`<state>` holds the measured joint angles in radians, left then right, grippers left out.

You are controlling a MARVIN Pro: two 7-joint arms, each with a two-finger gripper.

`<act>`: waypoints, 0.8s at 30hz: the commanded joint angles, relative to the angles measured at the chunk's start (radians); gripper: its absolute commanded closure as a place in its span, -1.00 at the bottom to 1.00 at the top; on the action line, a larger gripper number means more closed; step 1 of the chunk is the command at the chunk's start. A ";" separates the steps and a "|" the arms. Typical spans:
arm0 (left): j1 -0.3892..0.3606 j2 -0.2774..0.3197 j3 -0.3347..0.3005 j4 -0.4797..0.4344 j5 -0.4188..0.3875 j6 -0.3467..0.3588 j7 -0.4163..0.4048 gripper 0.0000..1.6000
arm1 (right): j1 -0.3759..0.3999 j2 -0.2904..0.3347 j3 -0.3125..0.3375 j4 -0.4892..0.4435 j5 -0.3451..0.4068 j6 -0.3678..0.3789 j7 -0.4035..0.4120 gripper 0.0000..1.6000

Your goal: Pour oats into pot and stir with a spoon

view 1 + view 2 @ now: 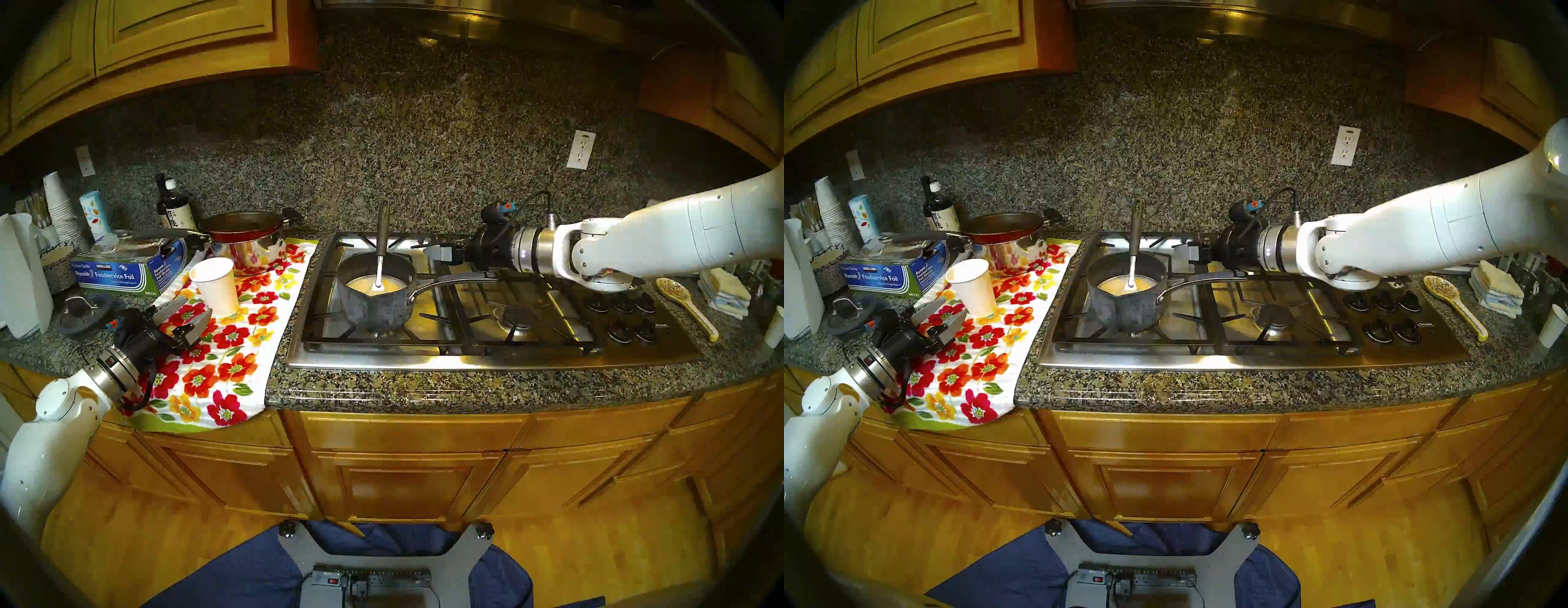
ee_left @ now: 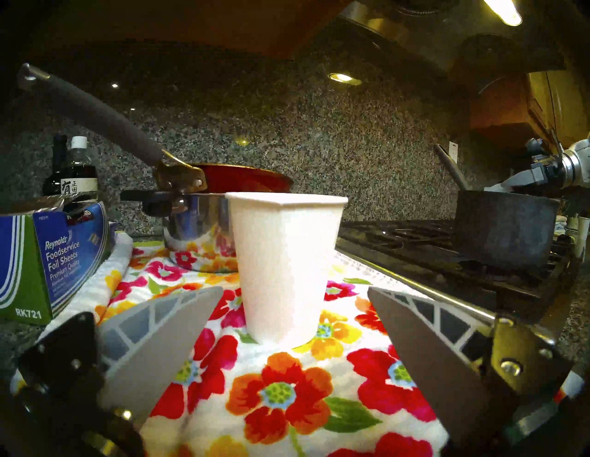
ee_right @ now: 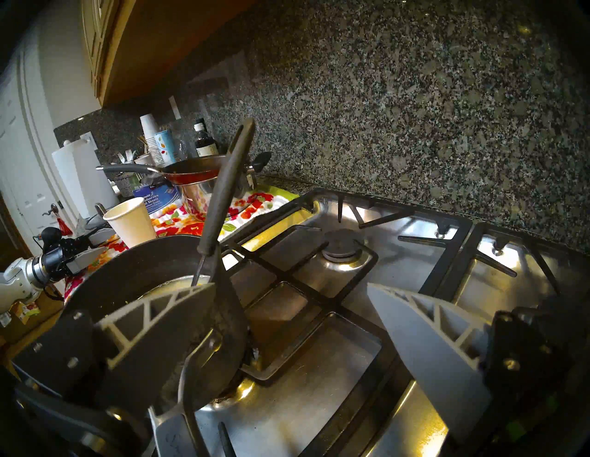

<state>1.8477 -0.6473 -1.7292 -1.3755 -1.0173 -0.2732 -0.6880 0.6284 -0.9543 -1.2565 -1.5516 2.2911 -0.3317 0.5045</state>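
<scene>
The pot (image 1: 375, 297), a small mottled dark grey saucepan with a pour lip, is sitting on the black grate over the front-left burner of the steel cooktop (image 1: 488, 356), its curved silver handle reaching toward the right. Yellowish liquid is filling its bottom; no flakes can be made out there. The spoon (image 1: 382, 246) is leaning in the pot, shiny bowl sunk in the liquid, dark matte handle slanting toward the speckled granite backsplash. The right gripper (image 1: 439, 254) is hovering above the pot handle, ribbed grey fingers (image 3: 424, 338) spread apart and holding nothing. The left gripper (image 2: 295, 322) is lying level over the flowered terry towel (image 1: 229, 365) at the counter's front edge, fingers released, pointing toward a white tapered paper cup (image 2: 285, 268) without touching it.
</scene>
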 commanded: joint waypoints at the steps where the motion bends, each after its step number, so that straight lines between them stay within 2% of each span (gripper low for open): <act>1: -0.103 0.020 0.005 0.007 0.006 -0.019 -0.007 -1.00 | 0.032 -0.001 0.017 0.010 -0.001 -0.009 0.002 -1.00; 16: -0.202 0.002 0.076 0.040 0.034 -0.027 -0.013 -1.00 | 0.033 -0.002 0.016 0.010 0.001 -0.010 0.003 -1.00; 24: -0.223 -0.004 0.090 0.053 0.044 -0.032 -0.020 -1.00 | 0.034 -0.002 0.015 0.010 0.001 -0.011 0.004 -1.00</act>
<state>1.6947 -0.6514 -1.6317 -1.3206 -0.9720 -0.2855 -0.7072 0.6284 -0.9563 -1.2587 -1.5515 2.2937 -0.3320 0.5063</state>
